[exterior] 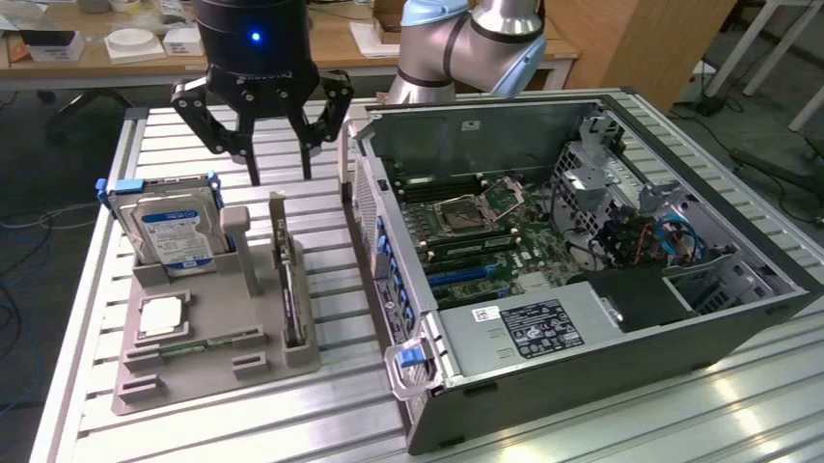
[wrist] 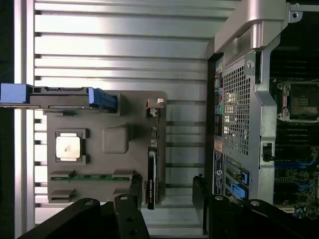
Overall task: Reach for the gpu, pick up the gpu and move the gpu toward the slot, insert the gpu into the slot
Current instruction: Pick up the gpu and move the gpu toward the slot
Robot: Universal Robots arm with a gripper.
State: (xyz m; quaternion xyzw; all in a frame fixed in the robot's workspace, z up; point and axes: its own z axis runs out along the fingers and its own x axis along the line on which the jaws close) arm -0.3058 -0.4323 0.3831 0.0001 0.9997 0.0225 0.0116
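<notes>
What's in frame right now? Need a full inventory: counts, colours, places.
Thin flat black gpu card: one, black, on edge in the holder.
Moulded plastic holder: one, grey, on the table, exterior view's left.
Boxy hard drive: one, silver with a blue-white label, upright in the holder.
Small square chip: one, silver, flat in the holder.
Memory stick: one, green, on edge in the holder.
Open metal computer case: one, dark grey, exterior view's right.
Motherboard: one, green, inside the case.
Long narrow slot: blue, on the motherboard.
Slatted aluminium table: one, silver.
Gripper: one, black, open, empty, above the holder.
</notes>
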